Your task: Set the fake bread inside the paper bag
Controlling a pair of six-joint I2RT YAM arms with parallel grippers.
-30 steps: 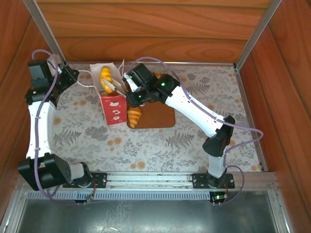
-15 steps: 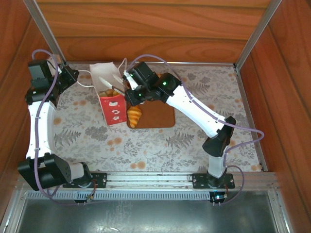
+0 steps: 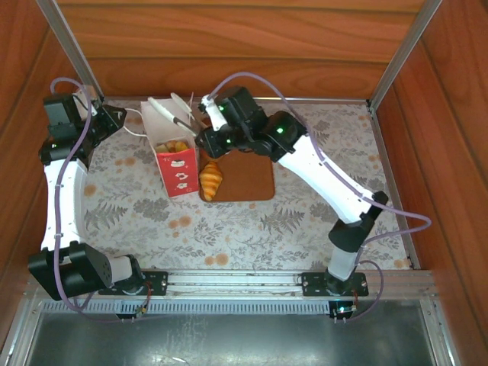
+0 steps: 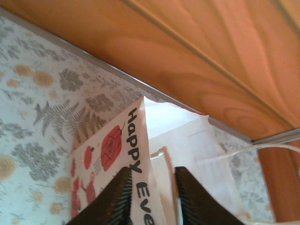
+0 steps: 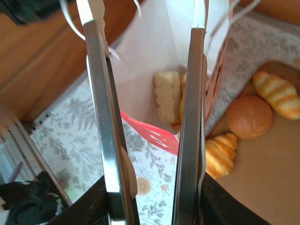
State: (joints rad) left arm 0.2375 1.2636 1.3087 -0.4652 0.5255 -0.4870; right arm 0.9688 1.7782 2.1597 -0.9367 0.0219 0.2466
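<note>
The right gripper (image 5: 152, 190) was clenched on the metal tongs (image 5: 101, 93), its black fingers pressing on the outside of both arms. The arms themselves stood apart with nothing between them, poised above the open mouth of the paper bag (image 3: 178, 166). The left gripper (image 4: 152, 171) sat to the left of the bag, at the end of a white handle loop, its fingers parted, with the handle between them and not squeezed flat. Inside the bag lay several pieces of fake bread (image 3: 174, 145), and a pale squarish loaf (image 5: 167, 96) showed against the white lining. More lay outside: a croissant (image 3: 211, 181) on the left edge of the brown board (image 3: 252, 181), just beside the bag's red front, and, in the right wrist view, a round bun (image 5: 249, 116) and a striped roll (image 5: 276, 93) farther along the board. The bag stood upright on the leaf-patterned table (image 3: 305, 221).
</note>
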